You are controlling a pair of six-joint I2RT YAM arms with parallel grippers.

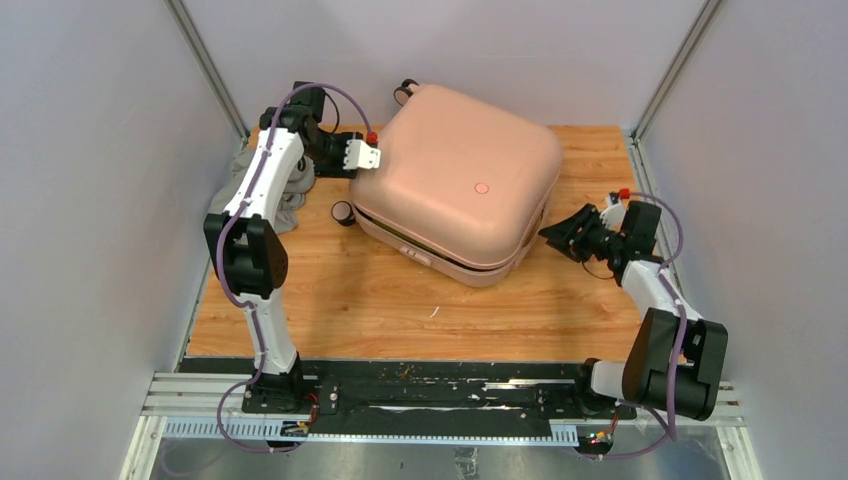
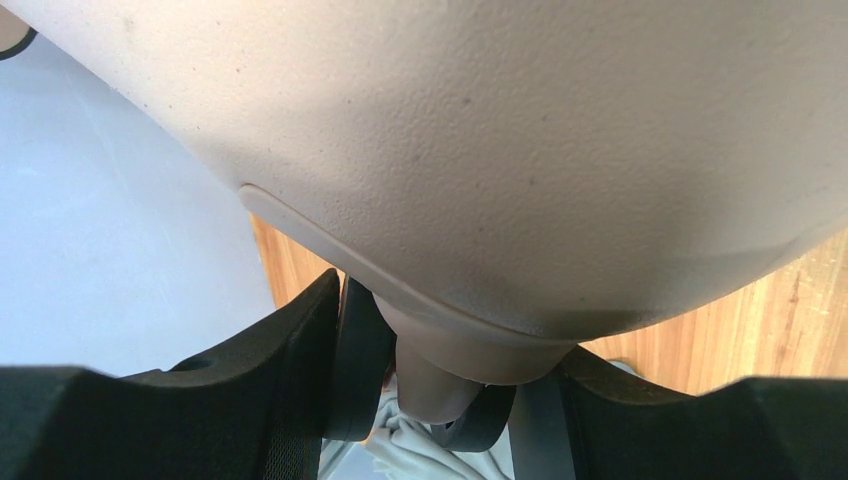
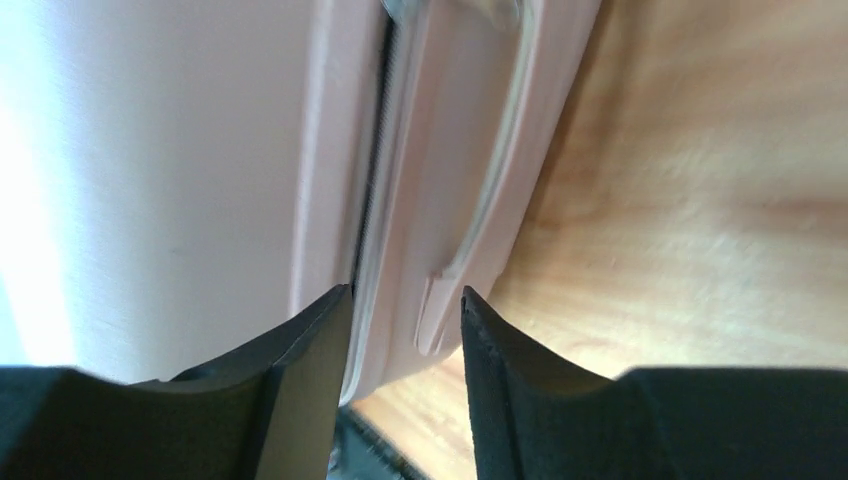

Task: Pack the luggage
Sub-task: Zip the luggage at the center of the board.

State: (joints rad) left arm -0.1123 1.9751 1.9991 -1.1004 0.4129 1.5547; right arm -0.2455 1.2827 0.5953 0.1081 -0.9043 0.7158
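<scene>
The luggage (image 1: 460,170), a pale pink hard-shell suitcase with a round dot (image 1: 481,187), lies flat on the wooden table, its two halves together with a thin dark seam showing. My left gripper (image 1: 365,155) is at its front left corner. In the left wrist view the shell (image 2: 500,150) fills the top and my left gripper (image 2: 450,335) is shut on the black double wheel (image 2: 360,360) under that corner. My right gripper (image 1: 558,232) is open at the right side. In the right wrist view my right gripper (image 3: 405,300) straddles the seam and lower rim of the luggage (image 3: 150,150) beside its handle (image 3: 490,180).
A grey cloth (image 1: 275,190) lies bunched on the table at the left, behind the left arm; it also shows under the wheel (image 2: 420,440). Another black wheel (image 1: 343,211) sticks out at the suitcase's left edge. Grey walls close in on three sides.
</scene>
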